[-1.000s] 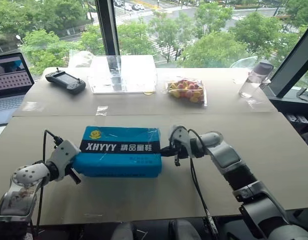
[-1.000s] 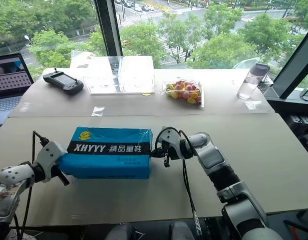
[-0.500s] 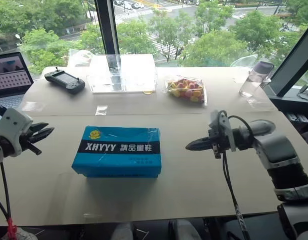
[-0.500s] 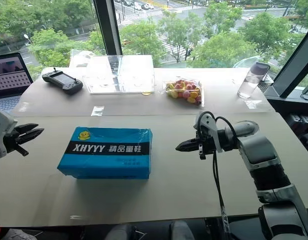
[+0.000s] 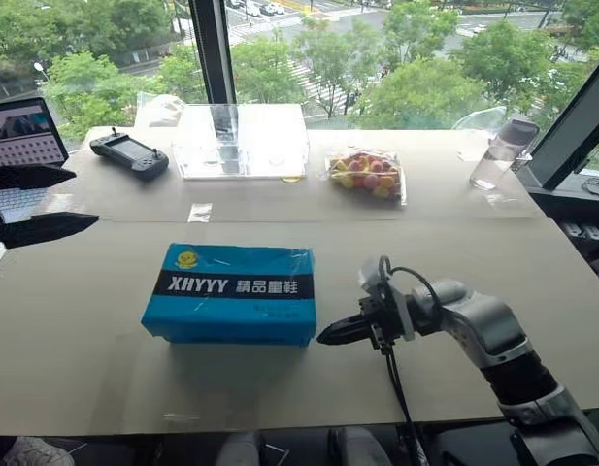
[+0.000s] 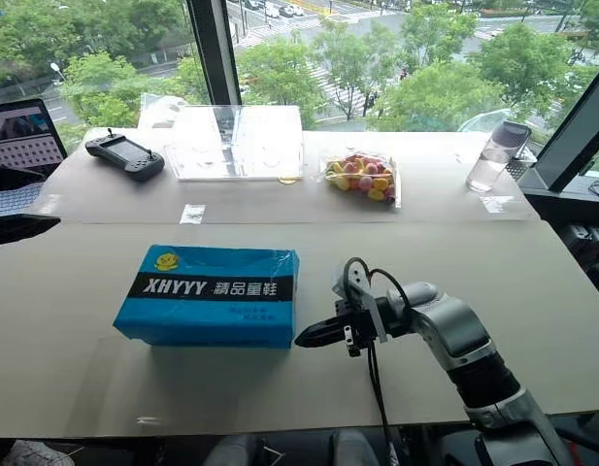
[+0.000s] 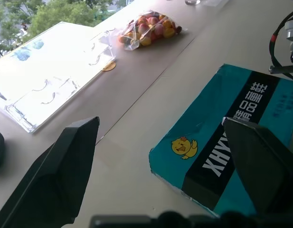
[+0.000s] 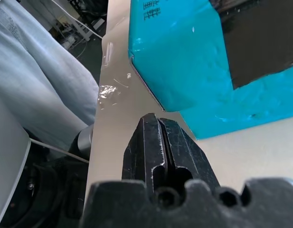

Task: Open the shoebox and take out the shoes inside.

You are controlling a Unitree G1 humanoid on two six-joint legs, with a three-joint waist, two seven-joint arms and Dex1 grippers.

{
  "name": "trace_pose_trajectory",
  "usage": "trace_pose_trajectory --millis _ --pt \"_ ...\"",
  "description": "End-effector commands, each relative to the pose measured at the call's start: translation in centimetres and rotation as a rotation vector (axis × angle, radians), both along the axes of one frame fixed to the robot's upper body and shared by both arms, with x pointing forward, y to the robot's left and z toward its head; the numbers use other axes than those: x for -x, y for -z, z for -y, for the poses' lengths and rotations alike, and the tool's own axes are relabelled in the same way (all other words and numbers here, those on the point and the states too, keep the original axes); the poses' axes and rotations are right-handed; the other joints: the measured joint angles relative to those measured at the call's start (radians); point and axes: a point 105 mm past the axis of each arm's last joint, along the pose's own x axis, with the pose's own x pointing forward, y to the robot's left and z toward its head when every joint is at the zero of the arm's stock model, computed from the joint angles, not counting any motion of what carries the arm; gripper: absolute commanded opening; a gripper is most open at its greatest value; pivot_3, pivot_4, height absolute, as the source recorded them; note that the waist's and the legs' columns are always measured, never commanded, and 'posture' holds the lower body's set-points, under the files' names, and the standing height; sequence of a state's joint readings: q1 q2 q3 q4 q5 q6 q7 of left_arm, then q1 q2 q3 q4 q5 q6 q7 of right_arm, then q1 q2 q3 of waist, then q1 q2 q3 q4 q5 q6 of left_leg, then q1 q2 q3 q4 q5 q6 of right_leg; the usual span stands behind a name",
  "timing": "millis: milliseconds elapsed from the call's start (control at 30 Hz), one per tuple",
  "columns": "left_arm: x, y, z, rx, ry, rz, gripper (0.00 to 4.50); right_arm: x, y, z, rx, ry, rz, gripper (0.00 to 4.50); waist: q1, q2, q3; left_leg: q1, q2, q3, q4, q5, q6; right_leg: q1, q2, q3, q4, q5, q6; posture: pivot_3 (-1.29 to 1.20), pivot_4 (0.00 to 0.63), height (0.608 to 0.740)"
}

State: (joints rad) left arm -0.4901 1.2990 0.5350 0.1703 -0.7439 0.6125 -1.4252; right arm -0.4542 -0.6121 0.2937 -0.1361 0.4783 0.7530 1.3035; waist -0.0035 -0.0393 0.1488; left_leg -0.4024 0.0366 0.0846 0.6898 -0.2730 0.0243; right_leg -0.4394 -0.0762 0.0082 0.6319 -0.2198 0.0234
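Right gripper (image 5: pixel 325 337), fingers pressed together, points at the near right corner of the closed blue shoebox (image 5: pixel 231 291). Left gripper (image 5: pixel 35 202) hangs spread wide, raised at the table's (image 5: pixel 280 388) left edge.

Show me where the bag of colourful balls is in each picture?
Left eye view: the bag of colourful balls lies on the far table, beyond the shoebox.
Right eye view: same far spot, beside the clear tray.
Left wrist view: near the top, past the shoebox's duck logo.
Right wrist view: not in it.
Shared landmark: the blue shoebox.
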Motion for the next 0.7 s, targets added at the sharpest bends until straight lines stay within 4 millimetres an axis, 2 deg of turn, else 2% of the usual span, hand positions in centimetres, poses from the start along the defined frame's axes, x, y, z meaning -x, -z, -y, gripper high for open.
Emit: trace_pose_trajectory --millis 33,133,200,267,367,433,533,633,700 --pt "1.6 -2.8 1.0 0.033 0.062 0.088 4.48 0.4 0.5 -0.2 -0.005 -0.010 -0.012 0.00 0.000 0.000 0.000 -0.001 0.000 0.000 0.004 -0.001 0.001 0.000 0.000 0.000 0.000 0.000 0.000 0.00 0.150 0.740" --pt "2.2 -1.0 1.3 -0.040 0.098 0.017 4.48 -0.2 0.1 -1.0 -0.063 0.007 -0.010 0.00 -0.011 0.000 0.000 0.001 -0.001 0.001 0.005 -0.001 0.002 0.002 -0.001 0.003 -0.001 -0.001 0.002 0.00 0.150 0.740" --pt "2.5 0.9 1.0 -0.097 0.104 -0.045 4.48 -0.9 -1.2 -2.1 -0.150 0.026 -0.017 0.00 -0.018 0.000 0.000 0.003 0.000 0.001 0.004 -0.001 0.001 0.002 0.000 0.003 0.001 -0.001 0.001 0.00 0.150 0.740" --pt "2.5 3.0 0.2 -0.175 0.079 -0.106 4.48 -1.6 -1.9 -3.0 -0.200 0.048 -0.021 0.00 -0.019 0.000 0.000 0.004 0.000 0.002 0.004 -0.001 0.001 0.001 0.001 0.003 0.002 -0.001 0.000 0.00 0.150 0.740" --pt "2.7 5.4 -1.1 -0.279 0.033 -0.172 4.48 -1.7 -1.9 -3.5 -0.198 0.039 -0.011 0.00 -0.017 0.001 0.000 0.004 0.001 0.002 0.004 0.000 0.000 0.000 0.001 0.004 0.004 -0.002 -0.001 0.00 0.150 0.740" --pt "2.8 6.2 -1.9 -0.318 0.009 -0.183 4.48 -1.7 -2.2 -3.8 -0.213 0.034 -0.013 0.00 -0.012 0.001 0.000 0.003 0.001 0.002 0.004 -0.001 0.000 -0.001 0.001 0.003 0.004 -0.002 -0.002 0.00 0.150 0.740" --pt "2.9 6.1 -2.8 -0.317 -0.020 -0.179 4.48 -1.5 -3.2 -4.0 -0.247 0.010 -0.011 0.00 -0.007 0.001 0.000 0.002 0.001 0.002 0.004 -0.001 0.000 0.000 0.000 0.002 0.002 -0.002 -0.002 0.00 0.150 0.740" --pt "3.3 6.3 -3.6 -0.301 -0.045 -0.187 4.48 -1.4 -5.1 -4.1 -0.301 -0.011 0.000 0.00 -0.009 0.001 0.000 0.002 0.001 0.002 0.004 -0.001 0.000 0.000 0.000 0.002 0.002 -0.002 -0.001 0.00 0.150 0.740" --pt "3.7 6.6 -4.2 -0.290 -0.066 -0.197 4.48 -1.9 -7.2 -4.3 -0.356 -0.009 0.036 0.00 -0.013 0.001 0.001 0.002 0.001 0.002 0.004 -0.001 0.000 0.000 0.000 0.002 0.002 -0.002 -0.001 0.00 0.150 0.740"
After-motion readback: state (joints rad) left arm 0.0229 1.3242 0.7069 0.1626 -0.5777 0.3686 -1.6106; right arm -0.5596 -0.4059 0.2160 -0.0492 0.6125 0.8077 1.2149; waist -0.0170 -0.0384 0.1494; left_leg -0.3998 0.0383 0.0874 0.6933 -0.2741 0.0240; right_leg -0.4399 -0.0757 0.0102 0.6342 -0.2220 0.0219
